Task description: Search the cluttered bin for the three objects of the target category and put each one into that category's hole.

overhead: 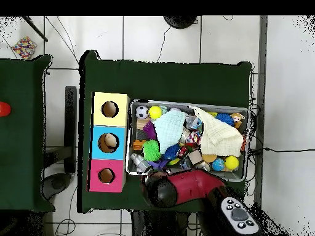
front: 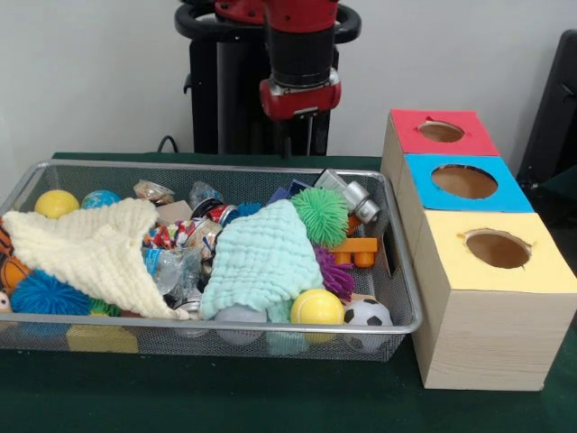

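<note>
The silver wire-mesh bin (front: 403,271) lies on the green table, full of clutter. My gripper (front: 298,135) hangs above the bin's far rim, open and empty. In the overhead view only the red arm (overhead: 191,184) shows, at the bin's (overhead: 131,138) bottom edge. A small tan-orange plush toy (overhead: 239,118) seems to lie in the bin's top right corner. Other plush toys are hidden, perhaps under the cloths. The red-topped box stands farthest back on the right, with its small round hole (front: 441,132) (overhead: 106,176).
A cream cloth (front: 90,248) and a mint cloth (front: 261,257) cover much of the bin. Around them lie a green spiky ball (front: 320,215), a yellow ball (front: 315,307), a soccer ball (front: 367,313) and a blue spiky ball (front: 41,293). The blue-topped box (front: 505,194) and the yellow-topped box (front: 541,271) stand nearer.
</note>
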Motion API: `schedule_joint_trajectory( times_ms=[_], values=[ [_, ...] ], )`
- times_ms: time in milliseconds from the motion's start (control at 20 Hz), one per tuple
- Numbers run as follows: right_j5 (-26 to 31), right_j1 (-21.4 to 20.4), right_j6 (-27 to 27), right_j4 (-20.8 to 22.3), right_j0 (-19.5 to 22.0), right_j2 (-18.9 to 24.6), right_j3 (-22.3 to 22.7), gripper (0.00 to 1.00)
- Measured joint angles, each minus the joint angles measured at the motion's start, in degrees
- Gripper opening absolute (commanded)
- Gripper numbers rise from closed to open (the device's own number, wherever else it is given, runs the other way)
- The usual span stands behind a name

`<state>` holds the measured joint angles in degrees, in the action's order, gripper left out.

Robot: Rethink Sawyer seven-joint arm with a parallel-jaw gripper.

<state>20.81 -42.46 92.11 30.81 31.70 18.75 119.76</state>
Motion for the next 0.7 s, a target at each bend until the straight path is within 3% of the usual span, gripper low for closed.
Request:
schedule_joint_trajectory(
  times_ms=[450,700],
  values=[
    [3.8,4.5,-0.1,4.2,8.8,6.3,-3.6,1.00],
    [6.7,6.1,-0.5,5.6,11.2,8.9,-5.4,1.00]
  ],
)
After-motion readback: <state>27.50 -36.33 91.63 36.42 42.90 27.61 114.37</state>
